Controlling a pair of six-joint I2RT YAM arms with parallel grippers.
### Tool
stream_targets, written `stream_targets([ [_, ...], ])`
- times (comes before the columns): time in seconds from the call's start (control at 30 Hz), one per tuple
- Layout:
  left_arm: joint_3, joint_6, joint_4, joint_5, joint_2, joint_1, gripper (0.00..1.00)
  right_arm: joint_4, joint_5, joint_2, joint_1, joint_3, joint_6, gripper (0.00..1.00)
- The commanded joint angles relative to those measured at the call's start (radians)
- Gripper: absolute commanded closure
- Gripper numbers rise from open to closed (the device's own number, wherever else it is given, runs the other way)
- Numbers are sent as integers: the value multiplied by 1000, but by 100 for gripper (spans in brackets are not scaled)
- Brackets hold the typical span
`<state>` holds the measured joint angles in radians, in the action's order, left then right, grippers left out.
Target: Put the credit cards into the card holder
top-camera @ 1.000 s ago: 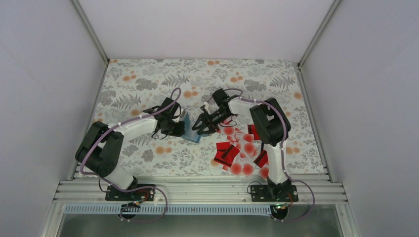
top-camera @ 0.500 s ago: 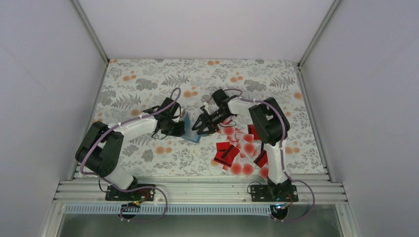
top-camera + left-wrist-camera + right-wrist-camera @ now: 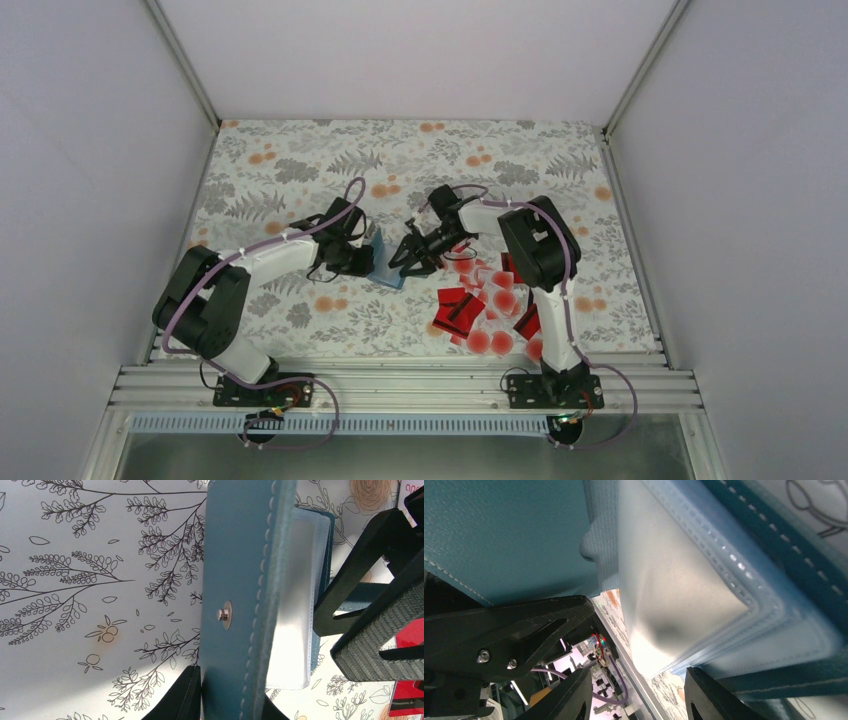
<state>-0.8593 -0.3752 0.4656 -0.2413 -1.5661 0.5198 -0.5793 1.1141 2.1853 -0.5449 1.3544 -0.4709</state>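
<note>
one card holder (image 3: 240,580) stood open at centre
near right, overlapping credit cards (image 3: 490,305), too heaped to count; farther, left gripper (image 3: 366,262) pinches the holder's teal cover upright; right gripper (image 3: 402,260), jaws spread, straddles its clear sleeves (image 3: 674,580).

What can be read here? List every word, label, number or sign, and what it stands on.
No readable text in any view.
card holder: plain teal, stitching and a metal snap, no lettering.
credit cards: too small in the top view to show any print.
tablecloth: plant and blossom print only, no words.
</note>
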Motion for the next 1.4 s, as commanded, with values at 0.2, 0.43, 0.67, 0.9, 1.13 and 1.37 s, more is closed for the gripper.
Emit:
stream_targets([
  [0.2,9,-10,-2,-16,12,6,82,2,2,16,-14,43,-12,53],
  [0.43,10,-13,-2,-16,19,14,82,-11,-9,34,-19,71,-21,54],
  [0.67,21,-19,-10,-23,33,17,82,-13,-16,42,-26,79,-27,54],
  [0.9,21,-25,-27,-58,87,14,79,-12,1,34,-38,102,-20,55],
  [1.13,-12,-17,23,-56,124,7,76,-88,-7,29,-42,136,37,54],
  [1.37,-20,-3,45,-67,130,6,69,-106,-5,27,-43,169,39,53],
])
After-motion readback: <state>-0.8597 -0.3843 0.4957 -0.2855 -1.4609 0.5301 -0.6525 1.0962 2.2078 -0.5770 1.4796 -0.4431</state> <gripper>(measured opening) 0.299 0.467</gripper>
